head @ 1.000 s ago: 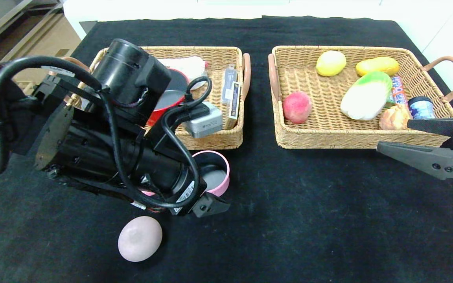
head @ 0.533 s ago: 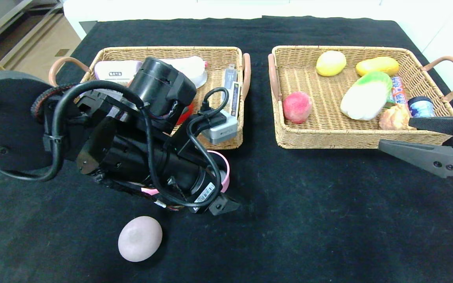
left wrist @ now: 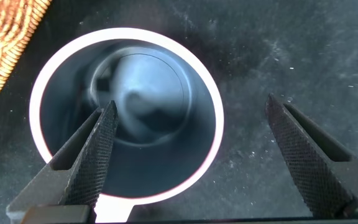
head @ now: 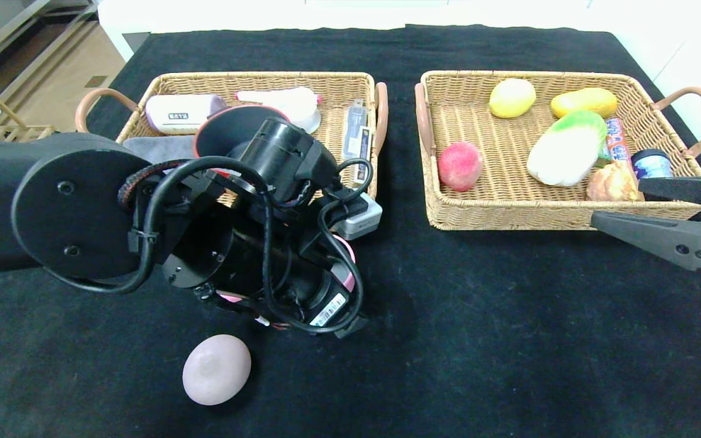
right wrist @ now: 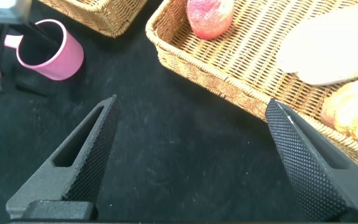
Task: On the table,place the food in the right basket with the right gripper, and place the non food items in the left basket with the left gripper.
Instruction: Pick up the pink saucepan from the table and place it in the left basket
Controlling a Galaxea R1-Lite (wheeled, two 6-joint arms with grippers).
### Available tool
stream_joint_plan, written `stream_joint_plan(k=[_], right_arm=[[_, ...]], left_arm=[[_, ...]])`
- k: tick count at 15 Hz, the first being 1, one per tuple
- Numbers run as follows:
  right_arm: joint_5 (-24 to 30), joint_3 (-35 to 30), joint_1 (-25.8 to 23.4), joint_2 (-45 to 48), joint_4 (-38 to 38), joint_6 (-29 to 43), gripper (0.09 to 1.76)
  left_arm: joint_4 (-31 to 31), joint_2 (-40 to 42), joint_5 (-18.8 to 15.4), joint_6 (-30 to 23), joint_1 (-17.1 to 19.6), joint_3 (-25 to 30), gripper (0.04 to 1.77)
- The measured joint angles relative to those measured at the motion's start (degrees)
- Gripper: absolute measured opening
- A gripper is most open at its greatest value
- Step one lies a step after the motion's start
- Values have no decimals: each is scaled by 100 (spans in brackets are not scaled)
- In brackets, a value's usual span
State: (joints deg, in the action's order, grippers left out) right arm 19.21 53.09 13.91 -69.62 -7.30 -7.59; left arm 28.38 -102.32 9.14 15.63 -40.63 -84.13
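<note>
My left gripper [left wrist: 191, 106] is open and points straight down over the small pink saucepan [left wrist: 126, 118] on the black cloth. One finger is inside the pan and the other is outside its rim. In the head view the left arm [head: 265, 255] hides most of the pan [head: 347, 267]. The lilac-grey egg-shaped lump [head: 216, 368] lies on the cloth near the front. The red pot [head: 229, 125] sits in the left basket [head: 338, 82]. The cabbage [head: 568, 149] and bun [head: 612, 181] lie in the right basket [head: 509, 216]. My right gripper [head: 617, 201] is open and empty at that basket's front right corner.
The left basket also holds a grey cloth [head: 156, 146], a pale case [head: 180, 112], a white item [head: 283, 100] and narrow boxes [head: 359, 143]. The right basket also holds a red peach [head: 460, 165], two yellow fruits [head: 512, 97], a snack packet [head: 615, 140] and a blue tub [head: 652, 165].
My left arm has swung forward and to the right and turned down over the pink saucepan, uncovering the red pot and the back of the left basket. The right gripper has barely moved.
</note>
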Motion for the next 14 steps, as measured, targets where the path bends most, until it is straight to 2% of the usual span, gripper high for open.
stream_joint_plan(k=[3,7,10,14], right_arm=[[-9,7,-20,16,0,0,171],[-9,7,-49,17,-2,0,171],[-9,10,-49,17,-2,0,171],[-6,10,-44,13,-2,0,171]], left_arm=[[0,-91,66,-20,-63,-5,172],[-7,-195,461,-45,-167,-24,172],[0,-240,625,-52,-219,-24,172],[4,-284,649,-54,-228,-27,110]])
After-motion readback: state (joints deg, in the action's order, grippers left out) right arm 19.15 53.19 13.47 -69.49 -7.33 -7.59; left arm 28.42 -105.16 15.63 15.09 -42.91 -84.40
